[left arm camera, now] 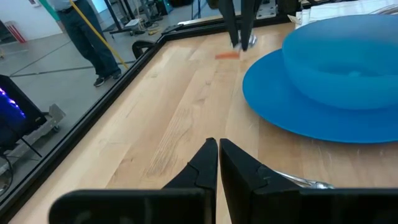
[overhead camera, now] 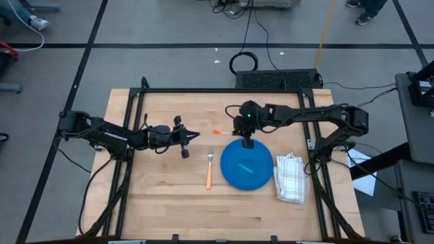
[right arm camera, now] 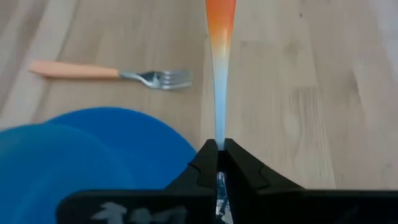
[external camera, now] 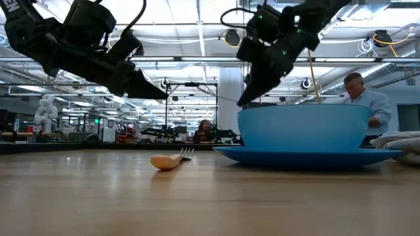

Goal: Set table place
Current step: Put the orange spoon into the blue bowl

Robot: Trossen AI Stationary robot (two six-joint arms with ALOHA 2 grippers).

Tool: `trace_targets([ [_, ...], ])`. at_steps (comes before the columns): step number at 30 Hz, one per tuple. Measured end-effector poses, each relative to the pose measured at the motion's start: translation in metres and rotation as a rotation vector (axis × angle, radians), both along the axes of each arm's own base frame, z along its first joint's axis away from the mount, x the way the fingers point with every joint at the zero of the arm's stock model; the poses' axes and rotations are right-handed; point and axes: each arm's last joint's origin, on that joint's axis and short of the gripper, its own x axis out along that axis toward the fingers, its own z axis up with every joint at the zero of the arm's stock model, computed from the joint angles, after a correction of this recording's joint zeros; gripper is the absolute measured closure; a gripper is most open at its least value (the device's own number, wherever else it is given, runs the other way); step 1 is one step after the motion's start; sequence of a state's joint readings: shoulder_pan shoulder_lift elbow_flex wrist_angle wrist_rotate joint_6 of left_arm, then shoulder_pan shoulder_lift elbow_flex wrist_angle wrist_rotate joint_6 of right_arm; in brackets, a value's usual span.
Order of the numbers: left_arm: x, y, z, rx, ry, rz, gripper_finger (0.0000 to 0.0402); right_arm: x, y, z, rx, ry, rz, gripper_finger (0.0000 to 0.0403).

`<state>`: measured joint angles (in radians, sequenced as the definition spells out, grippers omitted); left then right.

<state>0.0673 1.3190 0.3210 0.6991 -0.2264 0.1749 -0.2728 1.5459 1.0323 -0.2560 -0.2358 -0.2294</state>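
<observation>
A blue bowl (external camera: 302,128) stands on a blue plate (overhead camera: 227,175) on the wooden table (overhead camera: 169,203). A fork (overhead camera: 209,173) with an orange handle lies flat to the plate's left, and it also shows in the right wrist view (right arm camera: 112,73). My right gripper (overhead camera: 247,141) is at the plate's far edge, shut on a second utensil (right arm camera: 217,68) with a metal shaft and an orange handle. My left gripper (overhead camera: 195,135) is shut and empty above the table, left of the fork's tines. My right gripper pinches the utensil's metal end (right arm camera: 219,142) between its two fingers, which come from above and point down. The shaft runs out along the fingers toward the table's left, ending in the orange handle (overhead camera: 217,131). The handle is up in the air, well clear of the wood.
A folded checked napkin (overhead camera: 290,178) lies right of the plate. The black frame (overhead camera: 203,90) runs along the table's far edge. Bare wood lies in front of the plate and at the left. People stand in the room beyond the table.
</observation>
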Motion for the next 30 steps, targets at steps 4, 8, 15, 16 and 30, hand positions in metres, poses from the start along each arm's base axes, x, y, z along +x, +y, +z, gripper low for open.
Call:
trace_targets([
  [4,0.0,0.0,0.0,0.0,0.0,0.0,0.0378,-0.005,-0.001,-0.011,0.006,0.009,-0.012,0.0399],
  [8,0.0,0.0,0.0,0.0,0.001,0.0,0.0378,-0.008,0.001,-0.02,0.01,0.005,-0.01,0.0399],
  [15,0.0,0.0,0.0,0.0,0.001,0.0,0.0378,-0.008,0.008,-0.022,0.029,0.003,-0.005,0.0399],
  [16,0.0,0.0,0.0,0.0,0.001,0.0,0.0378,-0.008,0.01,-0.019,0.026,-0.008,0.002,0.0399],
  [30,-0.001,0.0,-0.003,-0.004,0.027,-0.003,0.0378,-0.026,0.058,0.041,0.064,-0.224,0.076,0.0399],
])
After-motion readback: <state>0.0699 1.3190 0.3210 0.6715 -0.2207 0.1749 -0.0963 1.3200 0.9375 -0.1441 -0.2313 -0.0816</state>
